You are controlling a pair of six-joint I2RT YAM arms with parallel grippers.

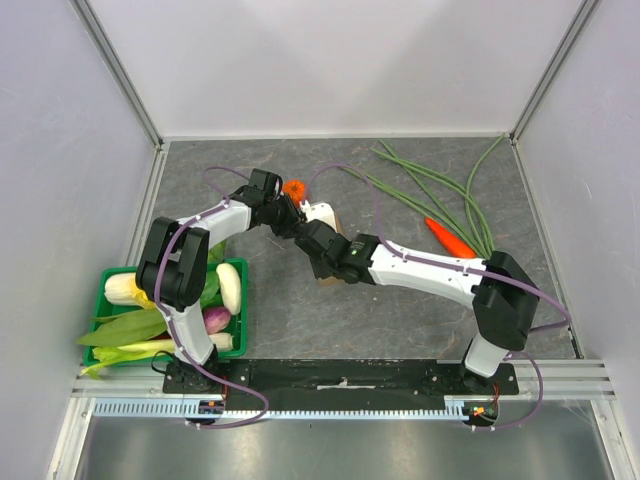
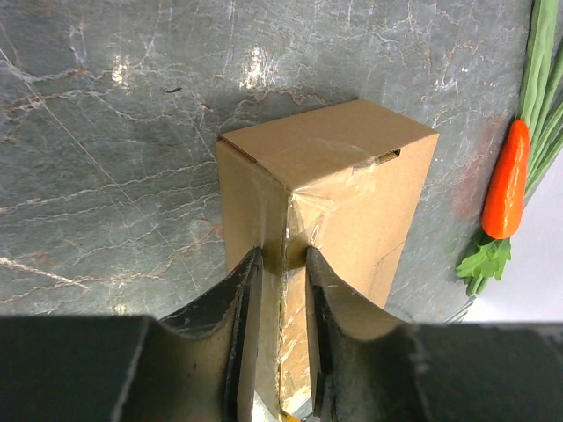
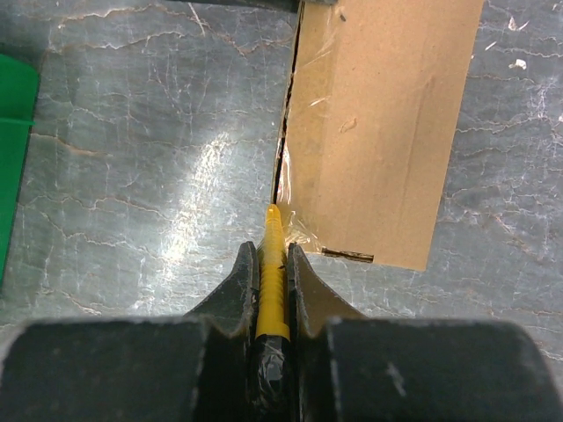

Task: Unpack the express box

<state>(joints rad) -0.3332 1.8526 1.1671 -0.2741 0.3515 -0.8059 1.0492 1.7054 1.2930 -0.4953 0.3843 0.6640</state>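
The left fingers (image 2: 236, 308) pinch a corner of the box (image 2: 352, 167) between them, and the right fingers (image 3: 305, 281) clamp a yellow cutter (image 3: 274, 255), its tip touching the box seam just ahead.

Illumination was bright and diffuse from overhead. Glare patches marked the grey marbled stone tabletop (image 3: 202, 167) in both wrist views. Shadows were soft.

At the brown cardboard box's (image 2: 325, 176) six o'clock the grey marbled worktop (image 1: 300, 320) lies open; a green plastic crate (image 1: 243, 318) crowds eight o'clock.
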